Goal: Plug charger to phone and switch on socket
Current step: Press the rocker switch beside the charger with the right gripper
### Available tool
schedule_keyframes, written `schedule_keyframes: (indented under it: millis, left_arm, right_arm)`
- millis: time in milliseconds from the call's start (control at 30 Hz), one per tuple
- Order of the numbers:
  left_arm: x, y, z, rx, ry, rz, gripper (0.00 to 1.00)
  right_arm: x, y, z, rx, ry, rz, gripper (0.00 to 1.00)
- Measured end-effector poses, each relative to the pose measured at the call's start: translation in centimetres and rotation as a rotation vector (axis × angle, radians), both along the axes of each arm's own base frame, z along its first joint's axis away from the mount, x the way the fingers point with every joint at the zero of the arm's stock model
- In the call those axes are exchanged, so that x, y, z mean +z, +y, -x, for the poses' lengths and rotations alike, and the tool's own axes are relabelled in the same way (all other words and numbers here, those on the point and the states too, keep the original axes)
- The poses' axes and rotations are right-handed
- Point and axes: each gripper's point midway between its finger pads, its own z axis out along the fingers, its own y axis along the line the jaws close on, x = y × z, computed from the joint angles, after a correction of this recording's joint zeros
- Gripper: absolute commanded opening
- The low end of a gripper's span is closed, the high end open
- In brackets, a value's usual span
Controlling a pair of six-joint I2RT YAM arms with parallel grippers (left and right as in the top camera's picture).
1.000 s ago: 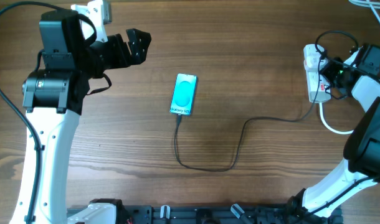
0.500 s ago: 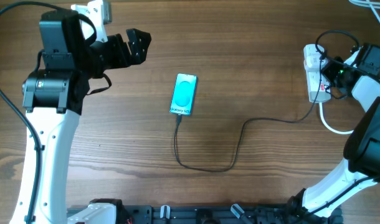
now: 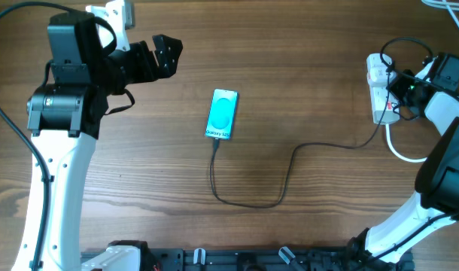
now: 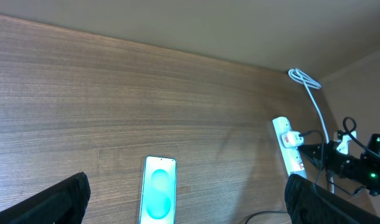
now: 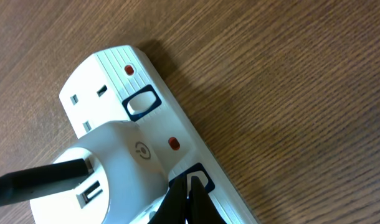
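On the desk point(image 3: 305, 68) I count one phone point(image 3: 222, 114), one charger point(image 3: 248, 199) reaching its bottom edge, one socket point(image 5: 109, 68) with two switches point(image 5: 143, 103); right gripper point(image 5: 187, 198) pinched closed, left gripper point(image 3: 160, 59) wide.

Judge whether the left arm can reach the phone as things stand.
Probably yes: the left gripper stands open, and only bare table lies between it and the phone; the charger trails off its far end.

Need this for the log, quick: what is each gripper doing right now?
Left gripper: open, holding nothing.
Right gripper: closed, holding nothing, tips at the socket.
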Motion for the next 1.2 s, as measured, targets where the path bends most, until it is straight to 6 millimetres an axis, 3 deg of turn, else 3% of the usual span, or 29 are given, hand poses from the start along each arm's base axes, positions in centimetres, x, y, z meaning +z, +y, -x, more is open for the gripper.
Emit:
schedule_keyframes:
  millis: [1200]
  left_arm:
    - [0.00, 0.01, 0.00, 0.000, 0.000, 0.000, 1.00]
  right_arm:
    - [-0.02, 0.12, -0.32, -0.002, 0.013, 0.058, 0.05]
